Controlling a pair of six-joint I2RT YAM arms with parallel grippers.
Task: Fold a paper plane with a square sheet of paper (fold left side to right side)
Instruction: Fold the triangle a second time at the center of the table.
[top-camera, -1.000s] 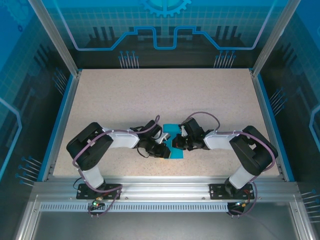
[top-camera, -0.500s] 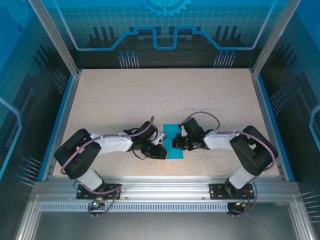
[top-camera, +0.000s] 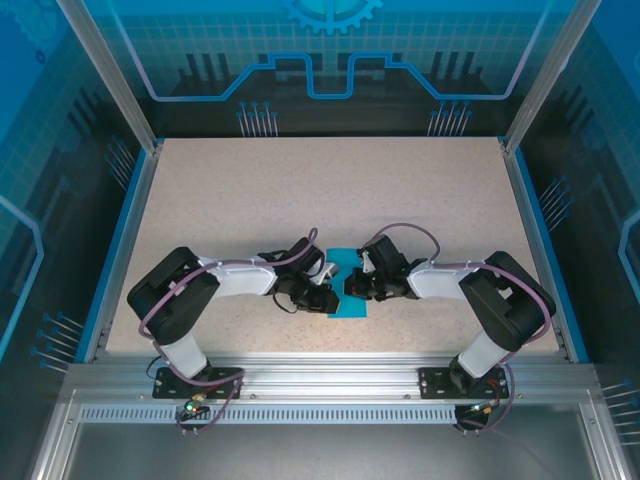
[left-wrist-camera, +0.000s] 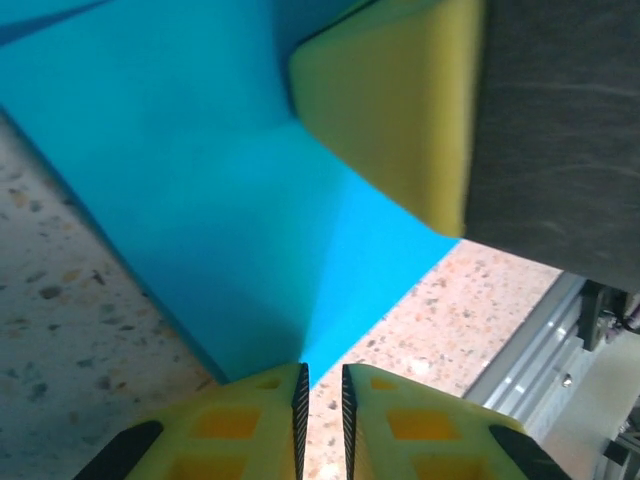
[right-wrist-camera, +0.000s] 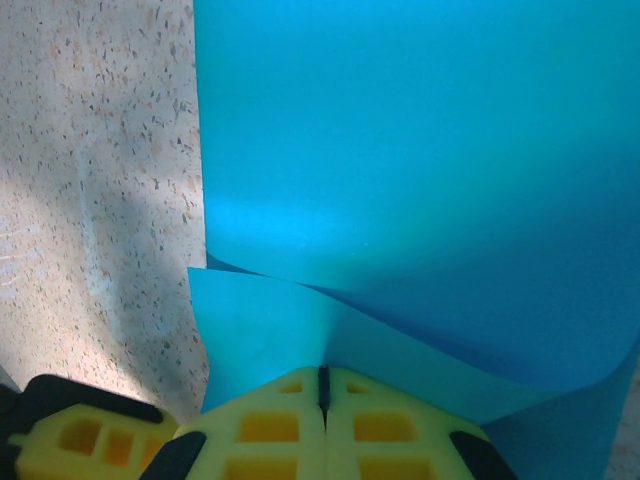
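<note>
Now | paper sheet (right-wrist-camera: 400, 150): smooth cyan, curling flap | tabletop (right-wrist-camera: 90, 200): speckled beige

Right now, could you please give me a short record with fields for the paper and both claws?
paper: thin bright cyan-blue sheet, partly folded, one layer curled up, lying on the speckled beige table
left claw: nearly closed, narrow gap, tips at a paper corner; grip unclear
right claw: shut, pinching the curled layer
stage: fold unfinished
</note>
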